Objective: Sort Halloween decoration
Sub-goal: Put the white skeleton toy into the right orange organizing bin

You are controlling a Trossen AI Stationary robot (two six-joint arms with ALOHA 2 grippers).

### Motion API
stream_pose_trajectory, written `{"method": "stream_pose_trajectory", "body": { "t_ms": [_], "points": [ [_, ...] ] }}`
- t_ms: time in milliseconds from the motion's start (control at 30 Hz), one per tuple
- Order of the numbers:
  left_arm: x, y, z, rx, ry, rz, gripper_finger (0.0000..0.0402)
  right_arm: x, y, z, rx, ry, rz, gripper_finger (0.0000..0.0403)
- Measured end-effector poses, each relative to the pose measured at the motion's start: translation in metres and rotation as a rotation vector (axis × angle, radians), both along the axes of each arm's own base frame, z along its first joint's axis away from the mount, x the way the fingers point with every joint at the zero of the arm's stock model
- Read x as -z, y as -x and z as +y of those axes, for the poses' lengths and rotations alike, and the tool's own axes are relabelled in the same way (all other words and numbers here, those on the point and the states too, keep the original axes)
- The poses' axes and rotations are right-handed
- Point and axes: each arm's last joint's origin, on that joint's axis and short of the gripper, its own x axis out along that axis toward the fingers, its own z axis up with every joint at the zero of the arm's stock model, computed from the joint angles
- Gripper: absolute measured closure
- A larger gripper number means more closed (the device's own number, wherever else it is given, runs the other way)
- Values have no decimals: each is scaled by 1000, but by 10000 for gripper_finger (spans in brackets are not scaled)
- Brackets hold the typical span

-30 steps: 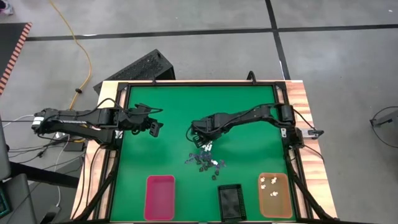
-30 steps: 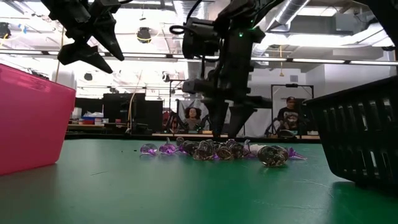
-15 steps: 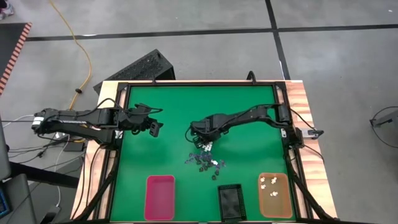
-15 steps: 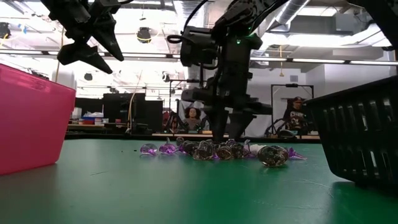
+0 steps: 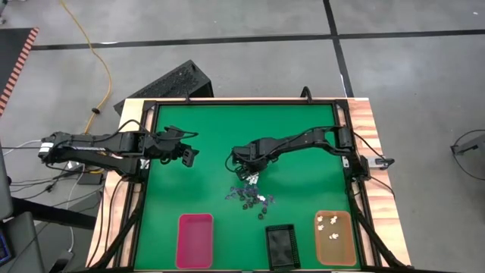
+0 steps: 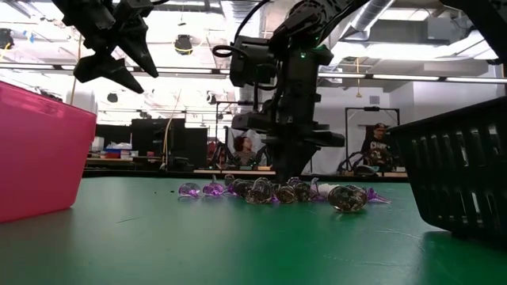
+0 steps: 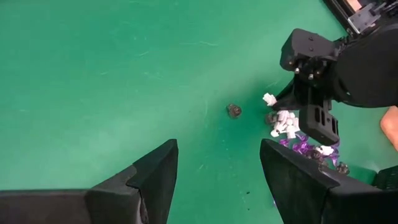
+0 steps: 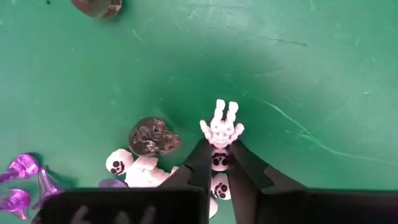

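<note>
I see the white skeleton trinket (image 8: 221,130) pinched in my right hand (image 8: 217,163): a tiny figure with black-dotted skull faces below it and two thin limbs sticking out past the fingertips. Its long axis runs straight up the right wrist frame, limbs toward the top. It sits centre of the high frame, at the upper edge of the trinket pile (image 5: 248,195), a scatter of white, purple and dark pieces. The desk (image 5: 212,136) is green matting with a wooden border; pink tray (image 5: 195,240), black tray (image 5: 281,246) and orange tray (image 5: 334,236) line the bottom. Grey taped floor surrounds it. My left hand (image 5: 188,155) hovers centre-left, fingers spread, holding nothing.
</note>
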Motion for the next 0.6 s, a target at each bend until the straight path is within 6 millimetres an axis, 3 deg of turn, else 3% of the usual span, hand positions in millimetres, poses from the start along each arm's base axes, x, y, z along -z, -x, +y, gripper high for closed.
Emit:
{"method": "stream_pose_trajectory", "body": {
  "t_ms": [200, 467, 600],
  "points": [
    [0, 0, 0, 0, 0, 0, 183, -16, 3, 5, -25, -7, -41, 362],
    [0, 0, 0, -2, -1, -1, 183, -74, 25, 19, -55, -3, -143, 356],
    [0, 0, 0, -5, 3, -5, 183, -103, 49, 38, -93, -10, -130, 355]
  ]
}}
